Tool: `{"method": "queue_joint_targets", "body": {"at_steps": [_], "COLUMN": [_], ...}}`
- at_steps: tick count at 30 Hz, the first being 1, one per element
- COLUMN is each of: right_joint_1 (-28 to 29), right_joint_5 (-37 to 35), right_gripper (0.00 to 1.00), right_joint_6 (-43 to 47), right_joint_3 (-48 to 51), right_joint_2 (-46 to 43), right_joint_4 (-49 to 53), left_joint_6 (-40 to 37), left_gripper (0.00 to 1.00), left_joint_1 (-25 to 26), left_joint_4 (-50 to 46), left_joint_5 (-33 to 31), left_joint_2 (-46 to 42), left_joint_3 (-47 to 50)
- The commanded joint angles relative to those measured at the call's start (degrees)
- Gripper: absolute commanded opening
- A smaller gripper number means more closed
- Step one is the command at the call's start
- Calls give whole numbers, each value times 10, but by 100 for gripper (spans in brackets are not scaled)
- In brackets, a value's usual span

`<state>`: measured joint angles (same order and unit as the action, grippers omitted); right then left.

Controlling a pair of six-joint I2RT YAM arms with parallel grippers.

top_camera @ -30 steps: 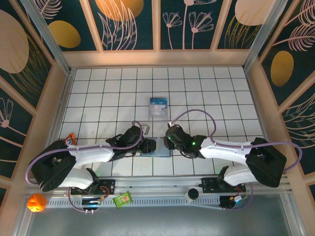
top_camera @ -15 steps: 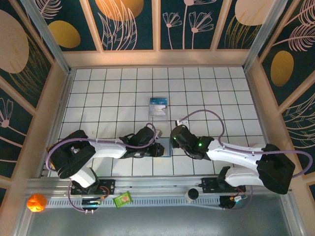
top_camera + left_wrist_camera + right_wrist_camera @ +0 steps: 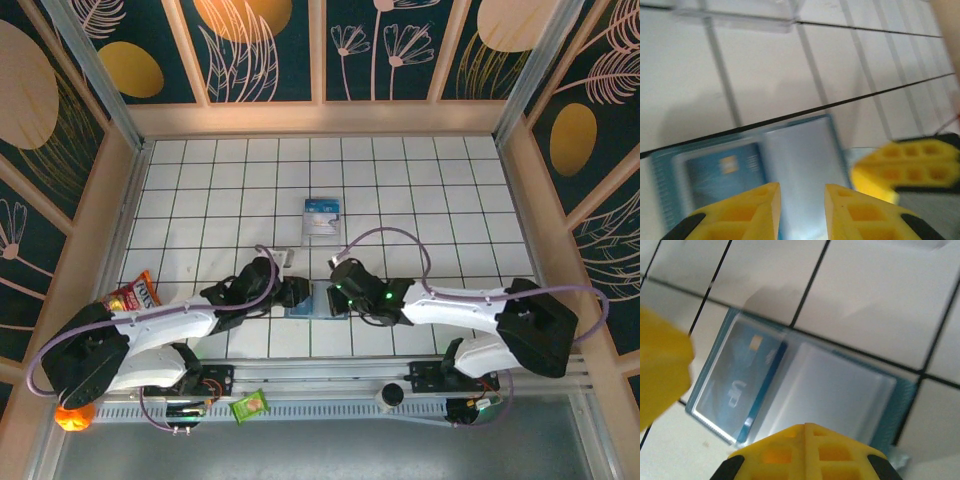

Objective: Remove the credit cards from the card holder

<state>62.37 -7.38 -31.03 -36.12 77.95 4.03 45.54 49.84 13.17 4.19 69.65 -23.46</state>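
Look toward 6 o'clock on the tiled table [image 3: 420, 190] for the card holder [image 3: 316, 303], spread open and flat between the two arms. From the right wrist: a blue card [image 3: 737, 385] tucked into the pocket of one panel, the other panel pale and seemingly without a card, though too blurred to be sure.

At 9 o'clock of the holder, find the left gripper [image 3: 296, 293], fingers a little apart with nothing between them, low over the holder's near edge. At 3 o'clock, find the right gripper [image 3: 336, 290], fingers pressed together on nothing, tip close above the pale panel. Farther off at 12 o'clock, a clear case [image 3: 322, 216], well apart.

Likely trouble:
- Sliding the whole holder across the smooth tiles instead of drawing the card out, for want of a firm pin on the far panel.
- Pinching pocket and card together, and so lifting holder and all.
- Folding the panels shut by pushing from both sides.
- Knocking fingertip against fingertip in such close quarters.
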Motion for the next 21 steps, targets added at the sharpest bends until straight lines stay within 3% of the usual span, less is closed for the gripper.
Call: {"method": "queue_joint_targets", "body": {"at_steps": [1,11,17,21], "right_joint_1": [17,39,42,35], "right_joint_5": [23,-12,-27,15], "right_gripper": [4,0,2,8], "right_joint_6": [-1,-38,-13,12], "right_joint_3": [-6,-11,-46,-75], "right_joint_2": [28,102,64,55], "right_joint_4": [3,44,60,48], "left_joint_6": [9,1,0,-6], "left_gripper": [30,32,36,36], "left_joint_1": [-10,-17,-19,-18], "left_joint_4": [-5,1,-22,-24], "left_joint_5": [-12,-13,-37,-41], "left_joint_2": [1,9,-27,-41], "left_joint_3": [28,40,46,50]}}
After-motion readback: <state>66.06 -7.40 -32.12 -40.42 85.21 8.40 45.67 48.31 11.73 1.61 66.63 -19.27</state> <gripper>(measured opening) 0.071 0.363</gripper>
